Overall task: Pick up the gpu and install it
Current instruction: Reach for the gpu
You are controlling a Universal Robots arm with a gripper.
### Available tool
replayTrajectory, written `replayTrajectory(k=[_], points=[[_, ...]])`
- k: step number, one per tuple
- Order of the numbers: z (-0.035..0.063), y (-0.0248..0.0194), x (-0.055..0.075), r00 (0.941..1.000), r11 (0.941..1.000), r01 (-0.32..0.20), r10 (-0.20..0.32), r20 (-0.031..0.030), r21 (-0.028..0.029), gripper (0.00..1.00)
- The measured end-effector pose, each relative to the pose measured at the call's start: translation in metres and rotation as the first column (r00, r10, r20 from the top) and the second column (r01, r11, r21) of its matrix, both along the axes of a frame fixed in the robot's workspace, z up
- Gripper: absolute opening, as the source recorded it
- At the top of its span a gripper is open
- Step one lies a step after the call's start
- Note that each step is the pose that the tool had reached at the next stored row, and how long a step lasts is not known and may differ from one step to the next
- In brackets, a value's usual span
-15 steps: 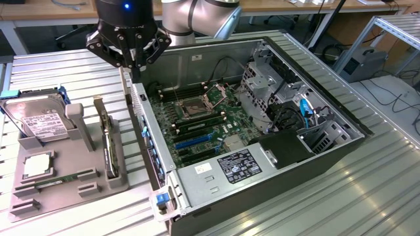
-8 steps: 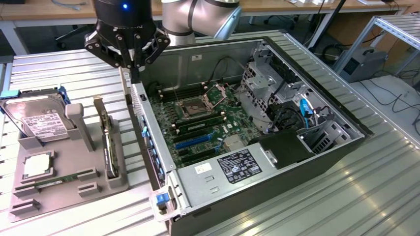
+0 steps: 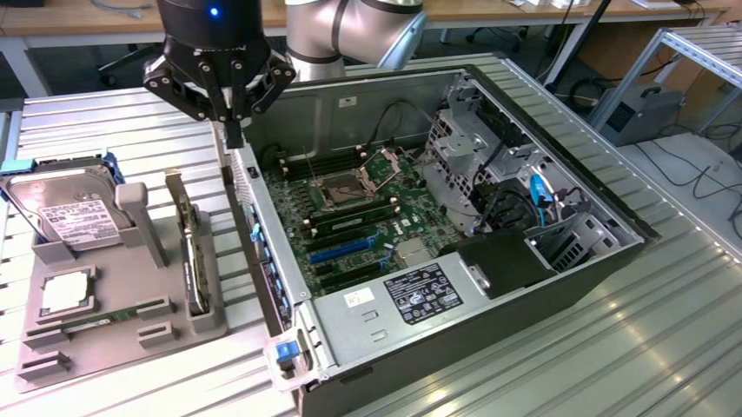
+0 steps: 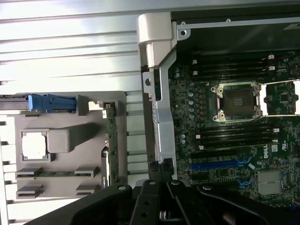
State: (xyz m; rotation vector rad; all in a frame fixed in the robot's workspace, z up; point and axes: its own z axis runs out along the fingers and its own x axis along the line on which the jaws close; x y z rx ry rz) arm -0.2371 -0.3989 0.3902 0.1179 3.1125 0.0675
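Gripper is shut, fingers pressed together, nothing in it. It hangs just above the top edge of the computer case wall, on the side nearest the tray.

The gpu is untouched. It stands on edge in a tray slot, just beside the case wall and well apart from the gripper. Hard drive sits at the tray's far side, on the exterior view's left. Tray and case both rest on the slatted desk.

Risks, as I judge them:
- The fingers hang right over the case wall, so a straight drop would prob hit metal.
- The gpu is thin and upright, so an off-centre pinch could tip it or jam it in its slot.
- Shut fingers would knock the card, not grip it.

Hard to tell:
- The gpu shows edge-on, so its cooler & bracket aren't clear, and its lower edge is sunk in the tray.
- In the wrist view the fingertips merge into dark shadow.
- Which motherboard slot suits the card: can't tell.
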Motion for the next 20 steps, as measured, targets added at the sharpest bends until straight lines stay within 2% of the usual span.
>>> replayTrajectory(k=[10,20], points=[[-0.0008,0.0,-0.011,1.0,1.0,0.0,0.0,0.0001,0.0001,0.11],[-0.001,0.0,-0.014,1.0,1.0,0.0,0.0,0.0,0.0,0.11]])
